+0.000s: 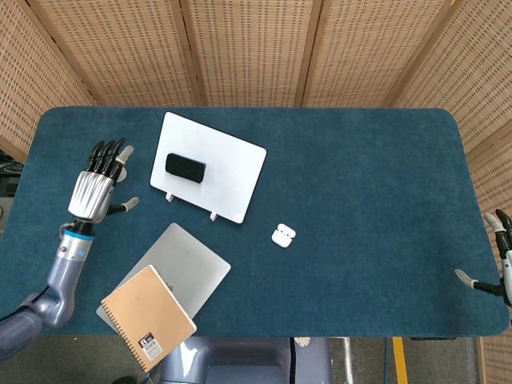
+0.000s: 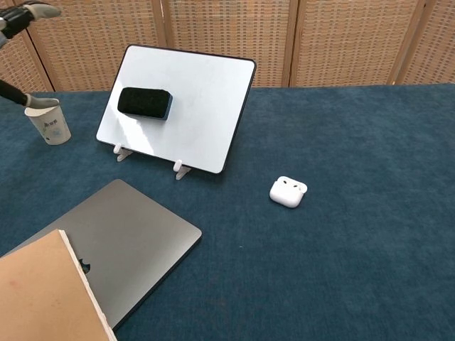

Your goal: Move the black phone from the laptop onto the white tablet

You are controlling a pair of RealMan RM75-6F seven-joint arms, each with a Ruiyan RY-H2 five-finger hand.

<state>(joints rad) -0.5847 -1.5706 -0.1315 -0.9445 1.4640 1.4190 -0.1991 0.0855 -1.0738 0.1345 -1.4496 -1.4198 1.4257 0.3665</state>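
Blue carpet-like cloth covers the table (image 1: 360, 184), and wide bare cloth spreads to the right of the left hand (image 1: 96, 186), past the white tablet (image 1: 232, 172), broken only by a white earbud case (image 1: 282, 235). That hand hovers near the table's left edge, its fingers spread apart and holding nothing; in the chest view only its fingertips (image 2: 28, 11) show at the top left corner. The paper cup (image 2: 48, 123) stands just under the hand, hidden by it from the head camera; what it holds cannot be told.

To the hand's right, well apart from it, the black phone (image 1: 186, 167) lies on the white tablet, near the tablet's left edge and clear of its rim. The tablet leans tilted on small white feet (image 2: 182, 169). Nearer the robot than the hand, the grey laptop (image 1: 188, 268) lies closed, with a brown spiral notebook (image 1: 148, 314) overlapping its near corner at the table's front edge.

The right hand (image 1: 498, 258) shows only partly at the far right edge of the table; its grasp cannot be told.
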